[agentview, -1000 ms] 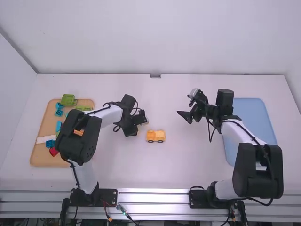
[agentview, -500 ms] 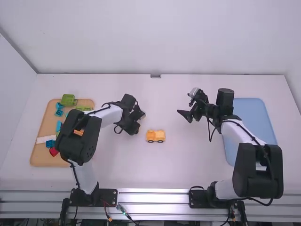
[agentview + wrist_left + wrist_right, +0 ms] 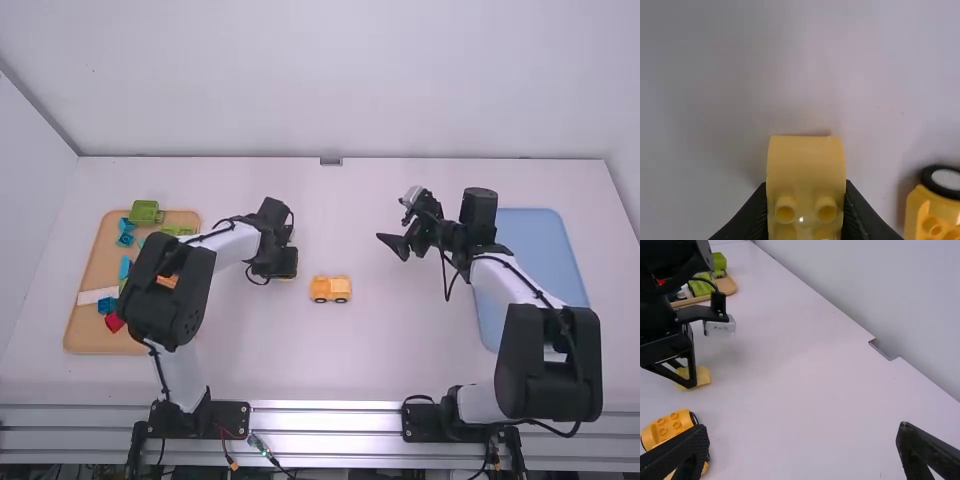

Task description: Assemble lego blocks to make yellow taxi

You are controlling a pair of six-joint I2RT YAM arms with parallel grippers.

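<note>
In the high view my left gripper (image 3: pixel 284 272) is low over the table, left of the yellow wheeled base (image 3: pixel 331 289). The left wrist view has a yellow block (image 3: pixel 806 175) with studs held between the fingers of my left gripper (image 3: pixel 806 210); a corner of the wheeled base (image 3: pixel 935 215) lies off to its side. My right gripper (image 3: pixel 385 242) hangs right of and beyond the base, fingers apart. In the right wrist view, my right gripper (image 3: pixel 802 445) is open with nothing between its fingers, and the held block (image 3: pixel 701 376) is low at the table, apart from the base (image 3: pixel 670 429).
A wooden tray (image 3: pixel 85 338) at the left holds green, blue, red and orange blocks, partly covered by the left arm. A blue tray (image 3: pixel 540 250) lies at the right, behind the right arm's links.
My left gripper has turned at the wrist and shifted slightly left, now covering the light block seen beside it earlier. The right arm and the wheeled base have stayed put.
</note>
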